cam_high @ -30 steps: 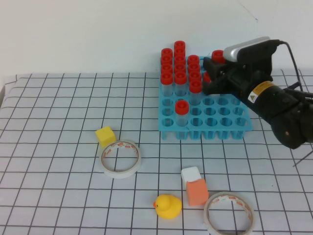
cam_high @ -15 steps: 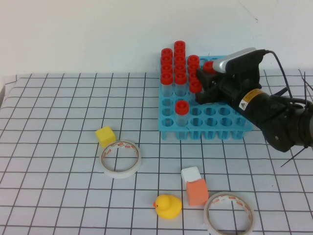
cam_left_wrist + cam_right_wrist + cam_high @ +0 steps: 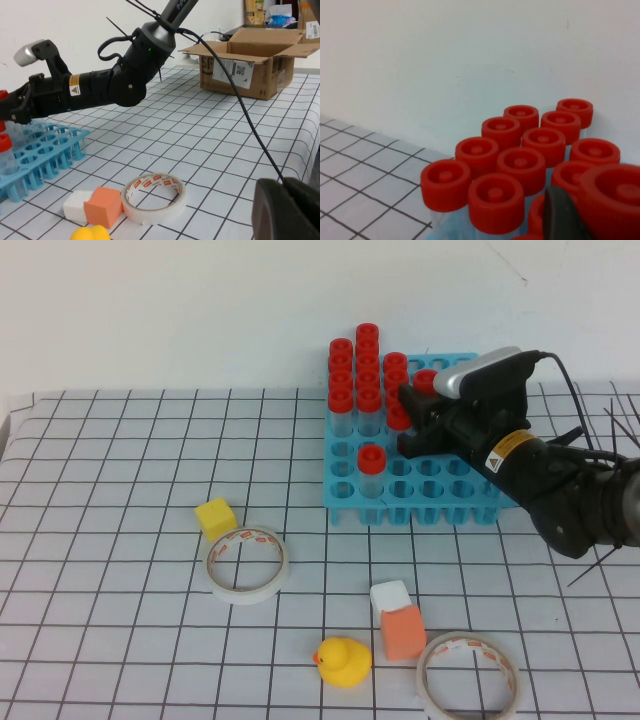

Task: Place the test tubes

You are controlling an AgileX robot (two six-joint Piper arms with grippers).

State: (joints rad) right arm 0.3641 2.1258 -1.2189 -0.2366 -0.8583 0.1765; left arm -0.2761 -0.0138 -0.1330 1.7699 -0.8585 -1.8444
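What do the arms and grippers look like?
Right arm: black, rounded joints, yellow warning sticker, silver-grey wrist camera, black cable. Right gripper, over the blue rack: black. Left gripper, outside the high view: only a dark rounded shape shows.

Clear glossy plastic test tubes (image 3: 368, 400) with ribbed red caps stand in a smooth blue plastic rack (image 3: 415, 510); at 6 o'clock the yellow rubber duck (image 3: 343, 661) looks satin (the foam-like orange cube (image 3: 404, 632) matt).
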